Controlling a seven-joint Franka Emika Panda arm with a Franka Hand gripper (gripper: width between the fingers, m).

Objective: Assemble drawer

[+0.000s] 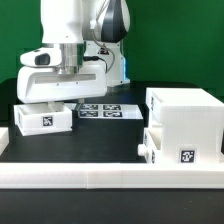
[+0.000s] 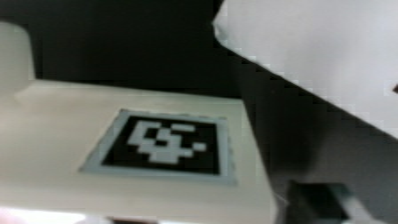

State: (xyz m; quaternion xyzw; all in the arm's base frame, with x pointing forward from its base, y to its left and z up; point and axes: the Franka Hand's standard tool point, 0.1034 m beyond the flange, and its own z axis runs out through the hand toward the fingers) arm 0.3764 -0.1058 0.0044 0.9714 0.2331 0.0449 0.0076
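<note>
The drawer's large hollow case (image 1: 185,112) stands at the exterior view's right, with one small tagged tray (image 1: 172,148) against its front. The other small tray (image 1: 42,118) rests on the table at the exterior view's left. My gripper (image 1: 62,99) hangs low right over that tray's far edge. In the wrist view the tray (image 2: 71,120) fills the frame with the tag (image 2: 164,143) on its side wall showing, and the case (image 2: 320,60) lies beyond it. My gripper (image 2: 222,215) stands open around the tray. One dark finger (image 2: 329,200) shows apart from the tray's edge.
The marker board (image 1: 105,108) lies flat on the black table behind the trays. A long low white rail (image 1: 100,178) runs across the front. The arm's white body (image 1: 70,40) rises above the left tray.
</note>
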